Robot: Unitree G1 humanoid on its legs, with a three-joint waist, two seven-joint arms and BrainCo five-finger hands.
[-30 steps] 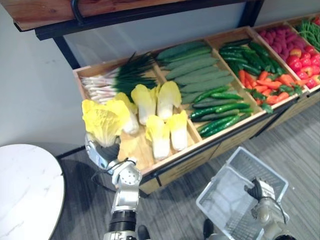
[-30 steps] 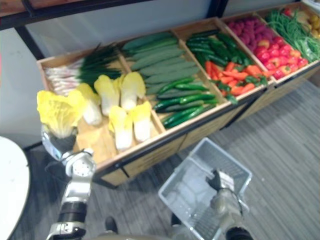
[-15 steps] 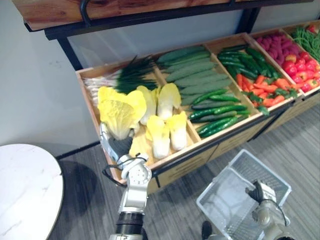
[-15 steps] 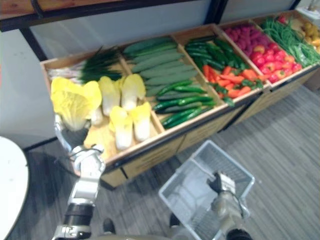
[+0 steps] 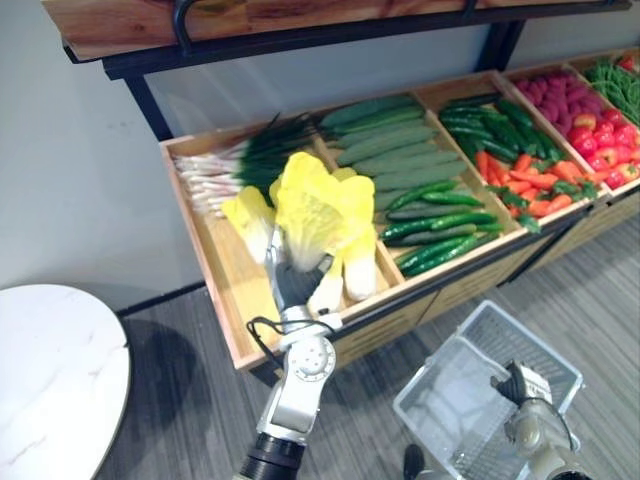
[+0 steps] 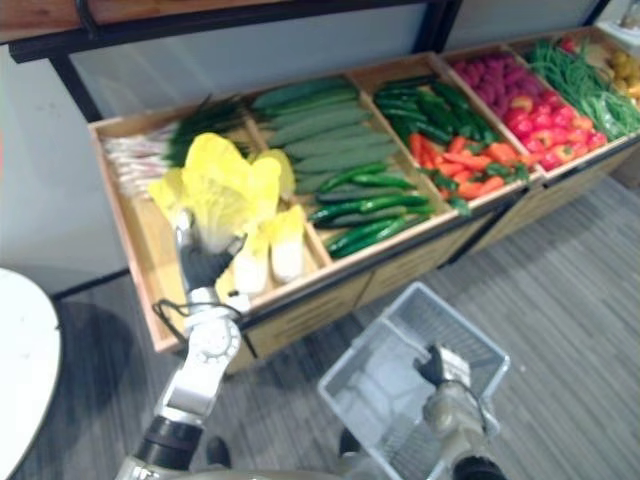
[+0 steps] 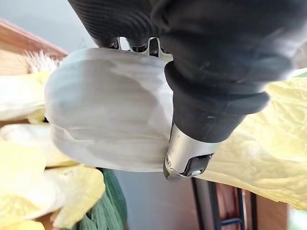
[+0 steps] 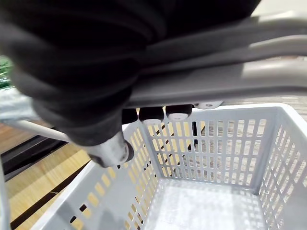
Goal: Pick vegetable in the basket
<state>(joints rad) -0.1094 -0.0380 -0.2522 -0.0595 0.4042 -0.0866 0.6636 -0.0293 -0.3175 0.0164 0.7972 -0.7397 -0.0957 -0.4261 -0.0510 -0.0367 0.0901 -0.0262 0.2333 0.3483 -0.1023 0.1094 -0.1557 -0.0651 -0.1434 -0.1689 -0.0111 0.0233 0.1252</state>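
Observation:
My left hand [image 5: 296,282] is shut on a yellow napa cabbage [image 5: 318,206], holding it upright above the cabbage bin of the wooden stall. The left wrist view has the thumb [image 7: 192,158] curled over the cabbage's white base [image 7: 105,110]. Several more cabbages [image 5: 356,272] lie in that bin below it. My right hand [image 5: 520,385] is shut on the handle [image 8: 201,72] of the grey plastic basket [image 5: 440,405], which hangs low at the right, in front of the stall. The basket's inside [image 8: 206,206] holds nothing.
The stall's bins hold spring onions [image 5: 225,170], large and small cucumbers [image 5: 400,150], carrots [image 5: 520,175], red and pink produce [image 5: 590,110] and green beans [image 5: 615,75]. A dark wooden shelf [image 5: 300,15] hangs over them. A round white table [image 5: 55,370] stands at the left.
My left hand has carried the cabbage to the right, from the bin's left end to above its middle. The right hand and basket have stayed put.

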